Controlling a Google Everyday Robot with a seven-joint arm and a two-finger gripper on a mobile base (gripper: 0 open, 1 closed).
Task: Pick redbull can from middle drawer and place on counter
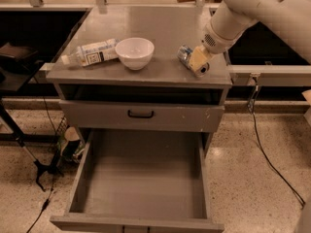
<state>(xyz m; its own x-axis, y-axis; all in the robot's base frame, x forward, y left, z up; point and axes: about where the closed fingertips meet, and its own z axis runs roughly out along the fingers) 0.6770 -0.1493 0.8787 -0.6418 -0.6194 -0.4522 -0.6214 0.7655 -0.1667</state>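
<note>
The redbull can (185, 54), silver and blue, lies tilted on the counter (160, 28) near its front right corner. My gripper (197, 61) reaches down from the upper right on the white arm, and its tan fingers (196, 58) are closed around the can. The can is at or just above the counter surface. The middle drawer (141, 176) is pulled wide open below, and its flat grey floor is bare.
A white bowl (134, 52) stands at the counter's front middle. A white-labelled plastic bottle (92, 52) lies to its left. A shallower drawer front with a black loop handle (141, 113) is closed above the open drawer. Cables run across the floor on both sides.
</note>
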